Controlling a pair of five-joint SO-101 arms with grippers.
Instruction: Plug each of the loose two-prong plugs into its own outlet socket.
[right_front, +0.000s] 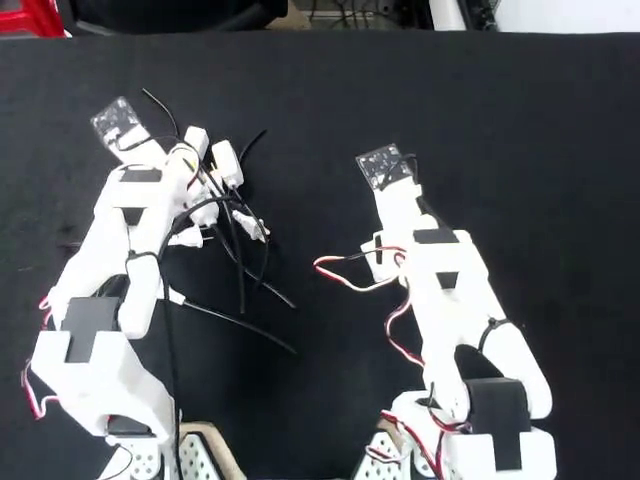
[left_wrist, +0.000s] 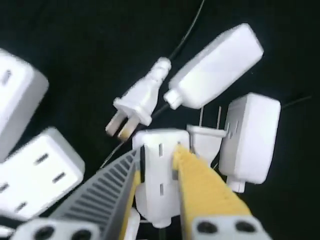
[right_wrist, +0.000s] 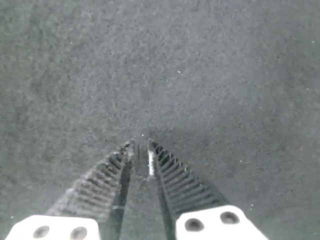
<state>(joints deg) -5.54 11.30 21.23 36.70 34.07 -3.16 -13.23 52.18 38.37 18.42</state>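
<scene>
My left gripper (left_wrist: 159, 152) is part open over a white outlet socket block (left_wrist: 160, 192), its grey and yellow fingers above the block. A loose white two-prong plug (left_wrist: 140, 102) on a black cord lies just beyond the block, prongs aimed back and to the left. A second plug (left_wrist: 207, 140) stands beside the block, prongs pointing away from the camera. Two more socket blocks (left_wrist: 35, 175) lie close by. In the high view this white cluster (right_front: 215, 175) sits at the left gripper (right_front: 190, 165). My right gripper (right_wrist: 141, 147) is shut on nothing, just above bare black mat.
Two white adapter bodies (left_wrist: 215, 65) (left_wrist: 250, 140) crowd the far side of the block under the left gripper. Black cords (right_front: 240, 270) trail from the cluster toward the table's middle. The right arm (right_front: 440, 270) stands at centre right on the black mat (right_front: 520, 150).
</scene>
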